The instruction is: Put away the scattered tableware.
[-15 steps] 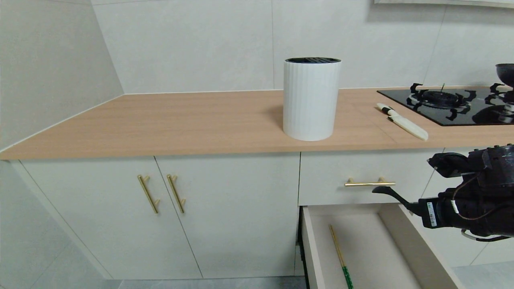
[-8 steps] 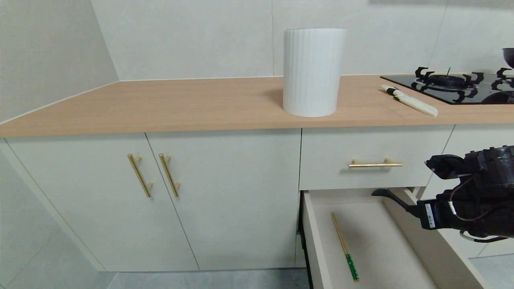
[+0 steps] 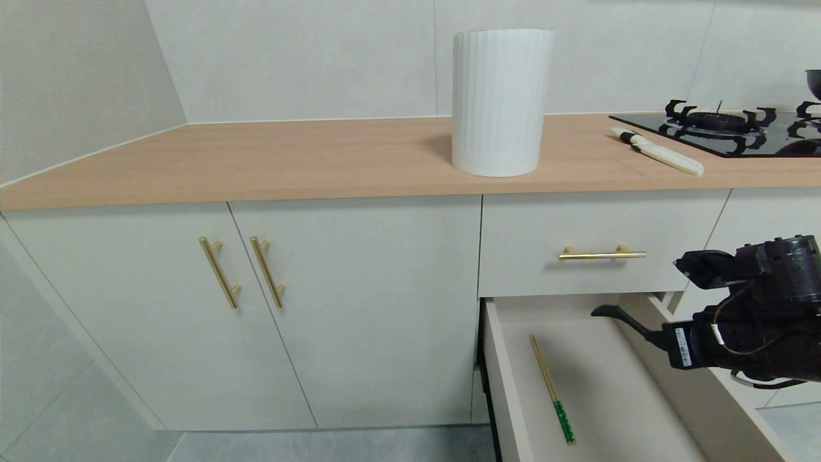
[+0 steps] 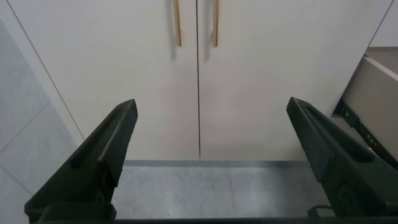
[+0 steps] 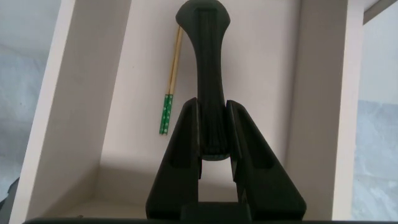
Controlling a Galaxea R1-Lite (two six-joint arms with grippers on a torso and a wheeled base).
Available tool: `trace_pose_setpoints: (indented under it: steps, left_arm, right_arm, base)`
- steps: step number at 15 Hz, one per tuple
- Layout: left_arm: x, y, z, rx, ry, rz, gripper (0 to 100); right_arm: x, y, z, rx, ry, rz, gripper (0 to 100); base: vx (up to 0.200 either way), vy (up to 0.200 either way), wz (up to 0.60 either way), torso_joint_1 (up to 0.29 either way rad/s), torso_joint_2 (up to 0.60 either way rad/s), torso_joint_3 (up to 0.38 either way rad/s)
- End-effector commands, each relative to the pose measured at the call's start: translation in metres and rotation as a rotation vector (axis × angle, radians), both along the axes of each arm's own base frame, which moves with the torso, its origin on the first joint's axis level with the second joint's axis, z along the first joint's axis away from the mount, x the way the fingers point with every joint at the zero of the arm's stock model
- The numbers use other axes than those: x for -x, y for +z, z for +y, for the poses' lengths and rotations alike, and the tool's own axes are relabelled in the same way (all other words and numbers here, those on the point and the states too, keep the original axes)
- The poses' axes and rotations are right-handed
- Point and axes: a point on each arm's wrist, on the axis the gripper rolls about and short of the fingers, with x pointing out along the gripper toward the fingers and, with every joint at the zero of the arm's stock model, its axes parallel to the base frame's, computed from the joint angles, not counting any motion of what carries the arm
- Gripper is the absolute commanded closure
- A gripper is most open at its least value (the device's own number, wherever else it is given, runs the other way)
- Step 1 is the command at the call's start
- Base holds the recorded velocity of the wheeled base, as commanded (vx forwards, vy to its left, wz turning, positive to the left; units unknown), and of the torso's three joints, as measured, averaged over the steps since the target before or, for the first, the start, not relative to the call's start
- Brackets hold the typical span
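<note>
Two slim wooden chopsticks [image 3: 550, 388], ribbed white cylinder [image 3: 499, 102]

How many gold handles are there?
3. The left door handle and right door handle sit side by side; the drawer handle is on the shut drawer. The open drawer may hide another.

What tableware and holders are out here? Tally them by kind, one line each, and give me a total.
Knife, lying on the worktop: 1
Pair of chopsticks, lying in the open drawer: 1
White ribbed holder, standing on the worktop: 1
Black spoon, held in the right gripper: 1
Total: 4
</note>
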Motion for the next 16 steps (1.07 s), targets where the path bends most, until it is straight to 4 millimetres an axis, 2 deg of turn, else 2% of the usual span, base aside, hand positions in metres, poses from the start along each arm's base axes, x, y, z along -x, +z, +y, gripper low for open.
trace_pose_setpoints:
  steps: [1, 2, 5, 6, 7, 10, 11, 13, 16]
  left_arm:
    - [0.000, 0.000, 0.000, -0.001, 0.001, 0.002, 0]
    - [0.000, 0.000, 0.000, 0.000, 0.001, 0.002, 0]
    - [0.000, 0.000, 0.000, 0.000, 0.001, 0.002, 0]
    - [0.000, 0.000, 0.000, 0.000, 0.001, 0.002, 0]
    - [0.000, 0.000, 0.000, 0.000, 0.001, 0.002, 0]
    - [0.000, 0.000, 0.000, 0.000, 0.001, 0.002, 0]
    - [0.000, 0.000, 0.000, 0.000, 0.001, 0.002, 0]
    - [0.000, 0.000, 0.000, -0.001, 0.001, 0.000, 0]
    - [0.000, 0.000, 0.000, 0.000, 0.001, 0.002, 0]
  right_arm:
    - [-0.002, -0.005, 0.002, 0.003, 0.005, 0.018, 100]
    - [-0.004, -0.007, 0.003, 0.005, 0.007, 0.027, 100]
    - [-0.017, -0.030, 0.008, 0.023, 0.015, 0.111, 100]
    - [-0.017, -0.030, 0.008, 0.023, 0.015, 0.111, 100]
    - [-0.036, -0.049, 0.013, 0.011, -0.003, 0.124, 100]
    - [-0.059, -0.089, 0.018, -0.047, -0.057, 0.097, 100]
    - [-0.063, -0.099, 0.019, -0.046, -0.060, 0.098, 100]
    - [-0.072, -0.130, 0.019, -0.019, -0.092, 0.082, 100]
    - [-0.075, -0.147, 0.020, -0.004, -0.118, 0.085, 100]
  base:
    - [0.000, 0.000, 0.00, 0.000, 0.00, 0.000]
    - [0.000, 0.000, 0.00, 0.000, 0.00, 0.000]
    - [0.000, 0.000, 0.00, 0.000, 0.00, 0.000]
    - [0.000, 0.000, 0.00, 0.000, 0.00, 0.000]
    - [0.000, 0.000, 0.00, 0.000, 0.00, 0.000]
    - [0.000, 0.000, 0.00, 0.000, 0.00, 0.000]
    - [0.000, 0.000, 0.00, 0.000, 0.00, 0.000]
    - [0.000, 0.000, 0.00, 0.000, 0.00, 0.000]
    - [0.000, 0.000, 0.00, 0.000, 0.00, 0.000]
